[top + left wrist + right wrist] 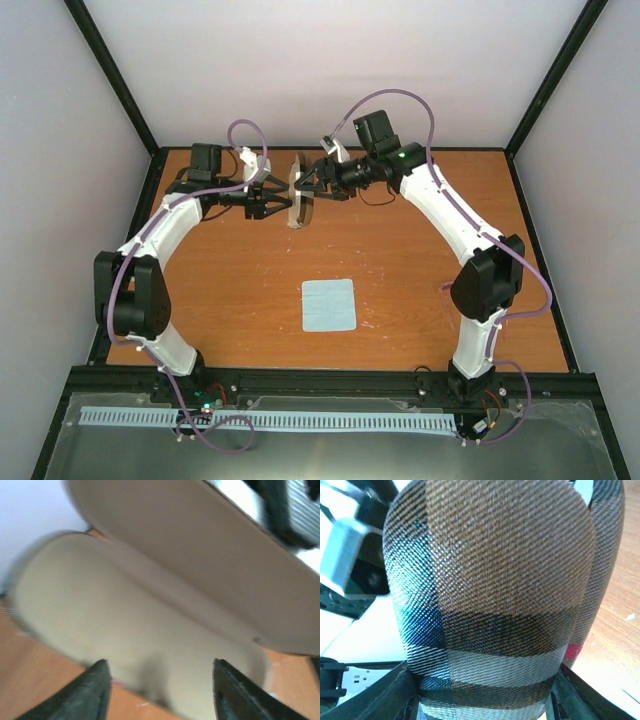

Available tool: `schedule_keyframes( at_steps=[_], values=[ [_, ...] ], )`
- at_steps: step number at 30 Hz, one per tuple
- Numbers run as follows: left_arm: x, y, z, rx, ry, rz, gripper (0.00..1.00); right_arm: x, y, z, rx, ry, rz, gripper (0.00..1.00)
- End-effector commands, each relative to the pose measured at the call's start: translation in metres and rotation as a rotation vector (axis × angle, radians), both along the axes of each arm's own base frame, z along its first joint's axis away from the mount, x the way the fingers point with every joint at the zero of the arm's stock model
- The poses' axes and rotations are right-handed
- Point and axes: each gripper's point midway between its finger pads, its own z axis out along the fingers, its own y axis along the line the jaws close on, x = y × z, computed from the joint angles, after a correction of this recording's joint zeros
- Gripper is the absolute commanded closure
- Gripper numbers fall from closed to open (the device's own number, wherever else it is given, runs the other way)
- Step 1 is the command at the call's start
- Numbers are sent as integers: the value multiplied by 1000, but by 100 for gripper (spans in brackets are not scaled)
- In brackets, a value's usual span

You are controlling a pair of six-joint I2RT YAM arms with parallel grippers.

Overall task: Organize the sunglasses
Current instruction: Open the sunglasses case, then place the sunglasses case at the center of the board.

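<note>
A brown, grey-striped glasses case (298, 190) is held off the table at the back middle, standing on edge with its lid open. My right gripper (314, 187) is shut on it from the right; in the right wrist view the plaid shell (505, 570) fills the frame and sits between the fingers of my right gripper (482, 680). My left gripper (277, 198) is just left of the case and open. In the blurred left wrist view its tips (160, 664) stand apart, facing the case's beige lining (150, 615). The sunglasses are hidden.
A light blue square cloth (329, 305) lies flat on the wooden table (420, 290), nearer the front and middle. Black frame posts and pale walls enclose the table at the back and sides.
</note>
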Motion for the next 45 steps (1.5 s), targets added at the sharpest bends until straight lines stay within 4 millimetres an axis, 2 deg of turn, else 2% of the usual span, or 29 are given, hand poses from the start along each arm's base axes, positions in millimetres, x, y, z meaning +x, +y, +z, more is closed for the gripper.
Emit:
schedule_keyframes(
  at_steps=[1,4,6,11,14,17,18,21,23,24,26,27,29,31,34,38,45],
  values=[
    [37,48,5,85,-32,264,37,-43,4,50,157,-104,170,97],
    [40,63,21,90,-83,313,25,-43,2,44,159,-89,188,97],
    [41,68,30,94,-114,329,22,-46,1,41,161,-79,208,97],
    [43,65,35,79,-86,293,24,-48,0,34,176,-103,223,97],
    [42,60,47,16,-27,276,23,-26,0,39,219,-249,115,97],
    [38,57,65,-53,36,276,23,6,-12,48,326,-430,-111,97],
    [37,57,69,-67,48,282,23,12,-18,56,397,-505,-175,97],
    [31,57,78,-102,76,304,22,20,-41,62,592,-614,-349,97],
    [27,57,82,-121,87,316,22,21,-47,65,697,-632,-374,97],
    [26,57,84,-131,94,319,22,25,-45,59,713,-609,-375,97],
    [24,56,85,-147,115,316,22,25,-46,62,807,-632,-368,97],
    [24,56,84,-149,125,318,22,22,-53,68,887,-665,-384,97],
    [27,57,79,-147,134,328,22,23,-60,66,995,-663,-402,97],
    [29,57,75,-147,147,329,22,29,-49,52,1000,-603,-366,97],
    [32,56,69,-158,189,320,22,26,-30,40,980,-597,-309,97],
    [41,56,67,-184,205,336,21,19,-23,44,982,-635,-279,97],
    [47,55,61,-203,244,329,18,11,-25,52,985,-674,-267,97]
  ],
)
